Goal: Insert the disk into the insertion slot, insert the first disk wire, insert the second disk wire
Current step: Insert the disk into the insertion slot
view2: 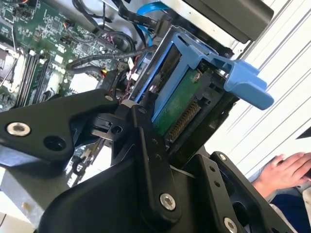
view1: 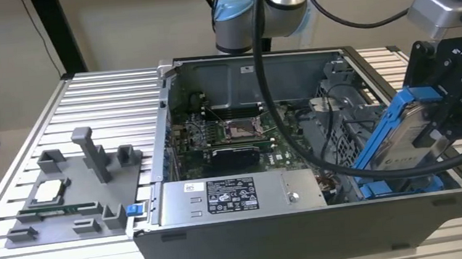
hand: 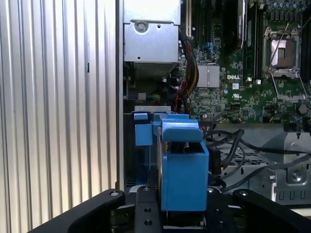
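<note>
My claw [view1: 439,127] is clamped on the disk [view1: 404,131], holding it by its blue frame, tilted on edge over the end of the case [view1: 305,235]. The slot [view1: 400,186] lies right below the claw. The disk's lower end hangs close to the slot's blue fittings, but I cannot tell if they touch. So I judge the disk not yet seated and neither wire plugged in. Dark cables [hand: 243,145] loop beside the slot, close under the claw, and could snag the frame. Further off sit the motherboard [view1: 231,135] and the grey power box [view1: 220,199]. A person's hand [view2: 284,170] is over the counter [view1: 105,102], outside the case wall nearest the claw.
</note>
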Controlling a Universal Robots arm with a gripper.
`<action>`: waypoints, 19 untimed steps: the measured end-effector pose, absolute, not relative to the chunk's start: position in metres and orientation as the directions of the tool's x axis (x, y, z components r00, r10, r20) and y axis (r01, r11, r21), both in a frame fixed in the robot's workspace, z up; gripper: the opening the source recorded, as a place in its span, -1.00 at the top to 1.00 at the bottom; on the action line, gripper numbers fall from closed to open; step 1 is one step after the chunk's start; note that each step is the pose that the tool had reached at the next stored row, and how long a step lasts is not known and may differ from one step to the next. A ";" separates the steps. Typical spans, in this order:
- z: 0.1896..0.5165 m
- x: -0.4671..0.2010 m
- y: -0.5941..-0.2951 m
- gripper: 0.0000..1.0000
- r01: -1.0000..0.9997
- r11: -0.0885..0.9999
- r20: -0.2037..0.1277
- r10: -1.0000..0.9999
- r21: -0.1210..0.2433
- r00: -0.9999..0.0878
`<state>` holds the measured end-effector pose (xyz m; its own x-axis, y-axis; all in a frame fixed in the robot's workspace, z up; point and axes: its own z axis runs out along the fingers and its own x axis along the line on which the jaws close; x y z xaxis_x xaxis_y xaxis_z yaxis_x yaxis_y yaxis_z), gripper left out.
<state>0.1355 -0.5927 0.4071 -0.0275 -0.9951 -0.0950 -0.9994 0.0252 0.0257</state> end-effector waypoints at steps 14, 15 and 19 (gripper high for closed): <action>0.392 0.137 -0.591 1.00 -0.999 0.023 -0.097 -0.995 0.026 -0.025; 0.390 0.137 -0.591 1.00 -0.999 0.023 -0.097 -0.995 0.026 -0.025; 0.383 0.137 -0.591 1.00 -0.999 0.022 -0.098 -0.995 0.026 -0.025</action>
